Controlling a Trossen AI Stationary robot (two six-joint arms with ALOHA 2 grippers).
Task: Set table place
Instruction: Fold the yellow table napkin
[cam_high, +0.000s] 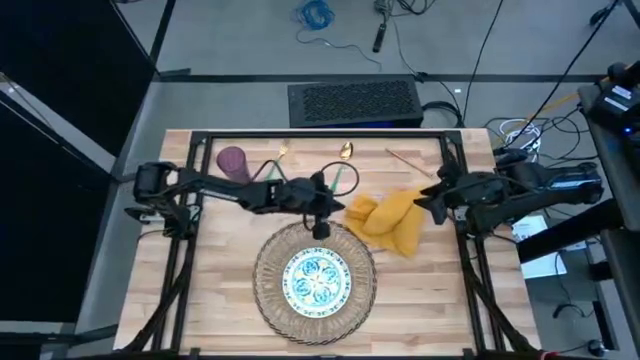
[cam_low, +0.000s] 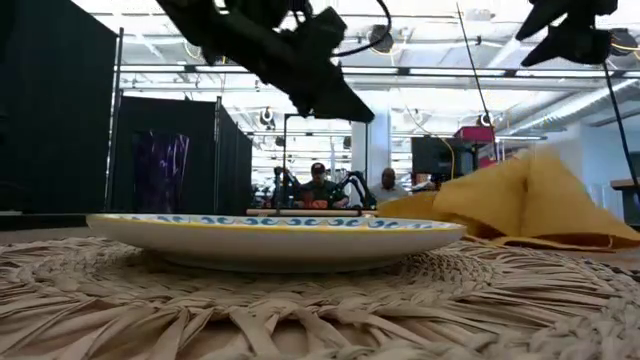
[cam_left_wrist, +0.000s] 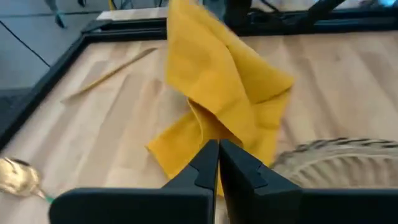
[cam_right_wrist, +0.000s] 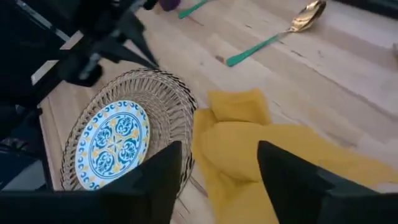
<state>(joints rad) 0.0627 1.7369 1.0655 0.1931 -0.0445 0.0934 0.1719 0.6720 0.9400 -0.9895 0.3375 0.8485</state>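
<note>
A white plate with a teal pattern (cam_high: 315, 279) lies in the middle of a round wicker mat (cam_high: 268, 290). To the right of the mat a yellow napkin (cam_high: 392, 222) sits crumpled on the table, one fold standing up (cam_left_wrist: 217, 62). The purple cup (cam_high: 232, 162), fork (cam_high: 277, 163) and spoon (cam_high: 345, 153) are at the far side. My left gripper (cam_high: 340, 207) hangs shut above the mat's far edge, pointing at the napkin without holding anything. My right gripper (cam_right_wrist: 219, 149) hovers open above the napkin's right part, clear of it in the low view (cam_low: 570, 35).
A thin wooden stick (cam_high: 405, 160) lies on the table beyond the napkin. The black frame (cam_high: 320, 133) runs around the tabletop. A dark flat box (cam_high: 352, 102) lies on the floor behind the table. People sit in the room beyond (cam_low: 318, 185).
</note>
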